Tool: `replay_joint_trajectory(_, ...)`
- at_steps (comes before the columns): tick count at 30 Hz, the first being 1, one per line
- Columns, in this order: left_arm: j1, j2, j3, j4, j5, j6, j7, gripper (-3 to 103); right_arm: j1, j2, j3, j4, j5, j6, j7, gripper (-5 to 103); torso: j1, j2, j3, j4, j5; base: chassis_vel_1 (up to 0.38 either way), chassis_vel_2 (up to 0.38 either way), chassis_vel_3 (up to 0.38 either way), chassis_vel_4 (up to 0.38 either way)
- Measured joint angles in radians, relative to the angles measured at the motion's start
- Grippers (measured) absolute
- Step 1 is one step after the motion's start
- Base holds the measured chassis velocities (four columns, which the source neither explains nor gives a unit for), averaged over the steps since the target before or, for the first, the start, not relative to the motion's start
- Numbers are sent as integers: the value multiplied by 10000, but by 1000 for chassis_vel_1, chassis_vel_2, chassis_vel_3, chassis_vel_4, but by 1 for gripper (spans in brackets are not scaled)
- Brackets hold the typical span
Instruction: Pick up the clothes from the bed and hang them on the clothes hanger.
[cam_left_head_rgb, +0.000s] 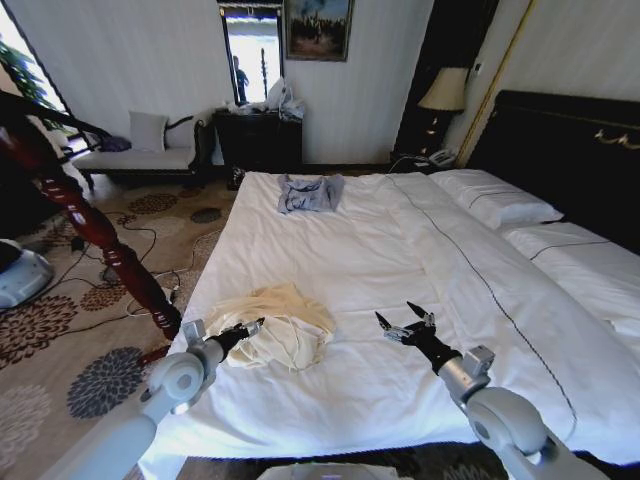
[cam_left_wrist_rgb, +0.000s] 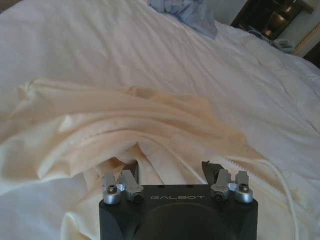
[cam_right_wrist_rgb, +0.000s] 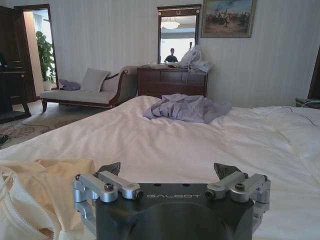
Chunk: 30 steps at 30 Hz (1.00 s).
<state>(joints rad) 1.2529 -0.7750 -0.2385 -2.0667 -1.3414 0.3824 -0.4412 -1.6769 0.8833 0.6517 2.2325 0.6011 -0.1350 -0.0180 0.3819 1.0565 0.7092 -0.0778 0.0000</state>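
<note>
The clothes (cam_left_head_rgb: 275, 325), a crumpled pale cream-yellow garment with a zipper, lie near the foot of the bed (cam_left_head_rgb: 350, 250) on its left side. My left gripper (cam_left_head_rgb: 247, 328) rests low on the garment's left edge. In the left wrist view it (cam_left_wrist_rgb: 170, 167) is open, with cream fabric (cam_left_wrist_rgb: 125, 125) bunched between and ahead of its fingertips. Right of the garment, my right gripper (cam_left_head_rgb: 405, 322) hovers open over bare sheet. The right wrist view shows it (cam_right_wrist_rgb: 170, 170) open, the garment (cam_right_wrist_rgb: 40, 185) off to one side. The clothes hanger is out of view.
A small grey-blue garment (cam_left_head_rgb: 308, 192) lies at the bed's far side. A thick dark-red wooden post (cam_left_head_rgb: 100, 235) slants beside the bed's left edge. Cables run across the patterned carpet (cam_left_head_rgb: 100, 300). Pillows (cam_left_head_rgb: 495, 200) and a black headboard (cam_left_head_rgb: 570, 150) are on the right.
</note>
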Motion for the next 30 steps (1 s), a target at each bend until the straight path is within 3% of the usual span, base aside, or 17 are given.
replay_joint_trajectory(4,371,103,-159,-327,-56,100,-138,70,-40,19,24,10,-29,0,0,100,0,1,0,0,-1,0,0,0,0)
replay_joint_trajectory(6,791,549,-306,-668,-58,123,-244,81,-56,43,27,-16,-70,-1,0,100,0,1,0,3,0,0,0,0,0)
replay_joint_trajectory(14,734,1244,-671,-1409,-667,65,-472,100,26,182,-94,-94,-175,0,-12,100,0,1,0,-1,4,0,0,0,0)
replay_joint_trajectory(23,344,1051,-287,-792,-540,49,-398,80,-32,156,1,-41,-150,8,-19,100,0,1,0,1,-1,0,0,0,0)
replay_joint_trajectory(24,320,1044,-157,-683,-417,49,-334,69,9,158,32,-29,-95,3,-4,100,0,1,0,0,-1,0,0,0,0)
replay_joint_trajectory(28,-14,944,119,-406,-312,25,-249,57,311,186,28,-23,149,-132,129,100,0,1,0,3,0,0,0,0,0)
replay_joint_trajectory(30,-72,941,150,-374,-311,23,-244,57,338,181,23,-23,170,-145,141,100,0,1,0,3,0,0,0,0,0)
